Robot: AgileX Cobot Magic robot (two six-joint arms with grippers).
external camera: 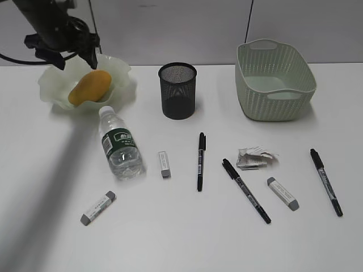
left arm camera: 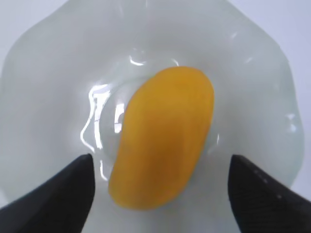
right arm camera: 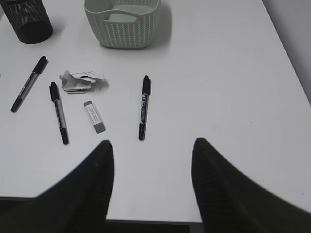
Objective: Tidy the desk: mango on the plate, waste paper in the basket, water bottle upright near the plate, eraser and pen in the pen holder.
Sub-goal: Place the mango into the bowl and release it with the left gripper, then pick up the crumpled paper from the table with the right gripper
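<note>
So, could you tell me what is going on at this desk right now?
The robot is tidying the desk. The mango lies in the plate, and the left gripper hangs open just above it, holding nothing. The right gripper is open over the near edge, also empty. The water bottle lies on its side, and the waste paper, three pens and three erasers lie loose on the desk. The pen holder and basket look empty.
</note>
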